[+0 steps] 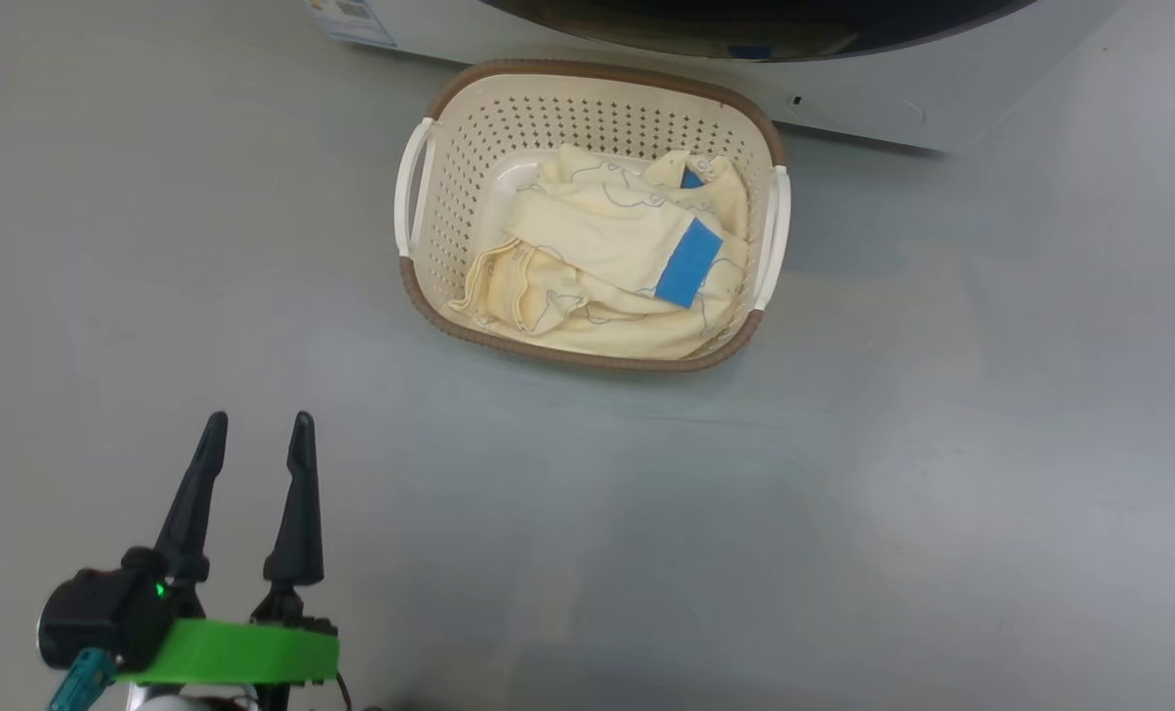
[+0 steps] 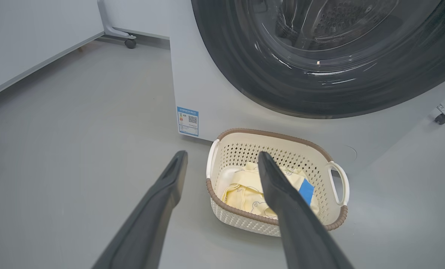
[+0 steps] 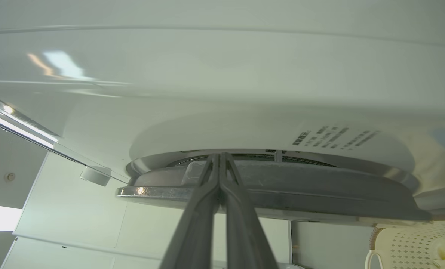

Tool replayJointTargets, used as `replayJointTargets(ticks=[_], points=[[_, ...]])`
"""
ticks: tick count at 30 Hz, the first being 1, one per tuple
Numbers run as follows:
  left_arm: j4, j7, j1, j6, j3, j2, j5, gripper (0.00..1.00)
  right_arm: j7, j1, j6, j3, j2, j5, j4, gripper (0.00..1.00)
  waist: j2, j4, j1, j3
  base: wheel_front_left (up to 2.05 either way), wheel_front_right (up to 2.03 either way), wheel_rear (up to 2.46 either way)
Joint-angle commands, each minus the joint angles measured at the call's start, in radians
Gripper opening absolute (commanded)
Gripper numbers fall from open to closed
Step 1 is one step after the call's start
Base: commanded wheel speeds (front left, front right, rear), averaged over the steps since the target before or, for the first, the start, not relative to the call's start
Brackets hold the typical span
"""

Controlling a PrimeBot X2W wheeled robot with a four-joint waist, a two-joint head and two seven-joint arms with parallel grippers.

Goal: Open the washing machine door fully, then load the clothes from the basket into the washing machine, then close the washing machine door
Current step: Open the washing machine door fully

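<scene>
The cream-white basket point(image 1: 430, 247) stands on the grey floor just before the white washing machine point(image 1: 844, 99), with the cream-yellow clothes point(image 1: 597, 267) and their blue patch piled inside. The washing machine door point(image 2: 245, 74), a black ring around clear glass, faces my left wrist view above the basket point(image 2: 334, 201) and clothes point(image 2: 245, 190). My left gripper point(image 1: 258, 425) hovers open and empty well above the floor, short of the basket and to its left. My right gripper point(image 3: 219, 157) is shut, its tips at the door's rim point(image 3: 319, 183), seen edge-on against the machine front point(image 3: 207, 74).
A blue label point(image 2: 187, 121) is stuck low on the machine's left corner. A white wall panel on a castor point(image 2: 130, 43) stands to the far left, and another castor point(image 2: 441, 117) is at the right. Grey floor point(image 1: 844, 513) spreads around the basket.
</scene>
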Motion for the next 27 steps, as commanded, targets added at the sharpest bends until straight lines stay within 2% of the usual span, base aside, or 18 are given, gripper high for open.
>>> replayJointTargets(ticks=[1, 15, 27], points=[[-0.023, -0.011, -0.005, 0.0, 0.033, 0.01, -0.005, 1.0, 0.008, -0.036, -0.003, 0.013, -0.015, -0.008, -0.035, 0.0, 0.0, 0.011, -0.0001, 0.008, 0.0, 0.0, 0.0], [-0.03, -0.011, 0.014, 0.0, 0.022, 0.008, -0.044, 1.0, 0.007, -0.07, -0.003, 0.056, -0.019, -0.023, -0.04, 0.0, 0.0, 0.071, -0.0001, 0.021, 0.0, 0.0, 0.0], [-0.05, -0.011, 0.053, 0.0, 0.037, 0.008, -0.058, 1.0, 0.006, -0.092, -0.003, 0.088, -0.02, -0.024, -0.053, 0.0, 0.0, 0.07, -0.0001, 0.044, 0.0, 0.0, 0.0]])
